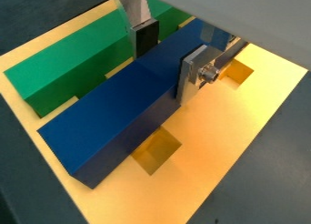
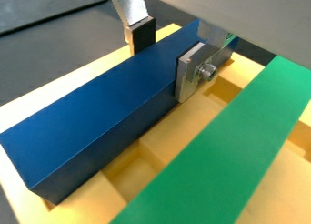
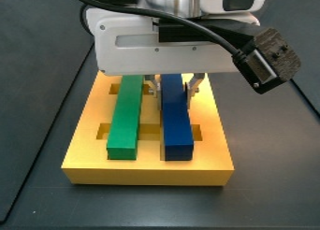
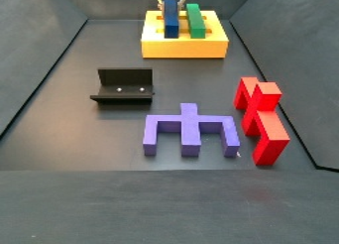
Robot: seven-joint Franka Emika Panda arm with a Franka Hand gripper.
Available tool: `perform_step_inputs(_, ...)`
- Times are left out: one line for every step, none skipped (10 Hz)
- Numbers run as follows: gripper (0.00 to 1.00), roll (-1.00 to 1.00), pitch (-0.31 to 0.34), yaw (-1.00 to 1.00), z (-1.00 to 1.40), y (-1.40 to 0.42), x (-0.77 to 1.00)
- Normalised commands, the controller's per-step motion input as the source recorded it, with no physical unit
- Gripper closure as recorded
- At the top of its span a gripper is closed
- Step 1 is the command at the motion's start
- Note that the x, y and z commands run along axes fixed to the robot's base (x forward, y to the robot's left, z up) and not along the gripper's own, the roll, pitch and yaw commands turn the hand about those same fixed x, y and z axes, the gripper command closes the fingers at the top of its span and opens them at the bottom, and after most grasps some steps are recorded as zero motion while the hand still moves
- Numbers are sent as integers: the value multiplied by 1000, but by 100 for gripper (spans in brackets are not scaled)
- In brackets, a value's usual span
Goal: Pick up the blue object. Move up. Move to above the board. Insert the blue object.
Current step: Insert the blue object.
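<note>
Across the dark counter [image 4: 79,109], the yellow board [image 3: 150,168] is the biggest thing, sitting at the far end. One blue object [image 3: 175,122] lies in its groove beside one green bar [image 3: 125,117]. The pincer [image 1: 168,56] straddles the blue object, its plates close against both sides; whether they grip cannot be told. Judging from this, insertion is nearly done: press straight down, keep the bar level, then release cleanly. Elsewhere sit one fixture [image 4: 122,86], one purple block [image 4: 193,130] and one red piece [image 4: 263,117].
</note>
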Motion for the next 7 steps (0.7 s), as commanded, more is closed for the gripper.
perform_step_inputs(100, 183, 57, 0, -169, 151, 0)
perform_step_inputs(100, 170, 41, 9, -180, 69, 0)
perform_step_inputs(100, 129, 39, 17, -146, 0, 20)
perform_step_inputs(100, 140, 64, 0, -163, 0, 57)
perform_step_inputs(100, 196, 103, 0, -169, 0, 46)
perform_step_inputs(100, 64, 57, 0, -77, 0, 0)
perform_step_inputs(100, 0, 0, 0, 0, 0, 0)
